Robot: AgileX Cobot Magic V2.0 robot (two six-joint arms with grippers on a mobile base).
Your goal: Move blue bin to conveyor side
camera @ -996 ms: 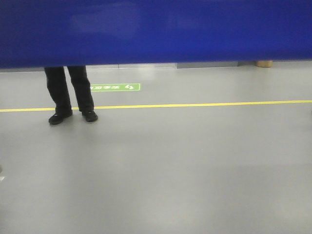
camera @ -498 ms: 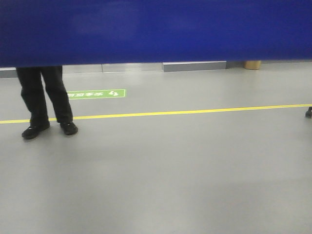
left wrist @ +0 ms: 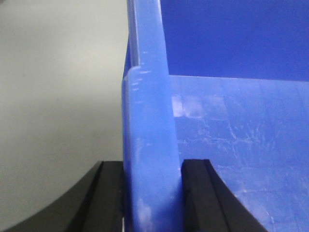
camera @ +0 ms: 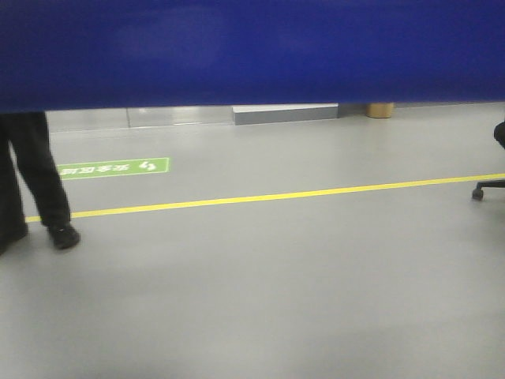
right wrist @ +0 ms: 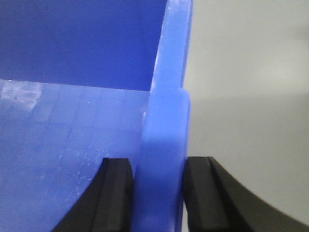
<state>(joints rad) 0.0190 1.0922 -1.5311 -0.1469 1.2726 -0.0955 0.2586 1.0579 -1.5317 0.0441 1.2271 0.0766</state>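
Blue bin [camera: 252, 51] held aloft, filling the whole upper band of the front view, wall to wall, well above the grey floor [camera: 260, 300]. Left gripper [left wrist: 152, 193]: black jaws pinching the bin's left wall, one pad outside, one inside, rim rib between them. Right gripper [right wrist: 157, 193]: jaws likewise clamped on the right wall, pads on both faces. Scuffed, scratched bin bottom visible in both wrist views. Below the bin, far across the floor: yellow line [camera: 268, 197] running left to right, green floor sign [camera: 114, 167] beyond it, dark-trousered legs [camera: 35, 178] at far left, chair caster [camera: 478, 193] at right edge. Conveyor not in any view.
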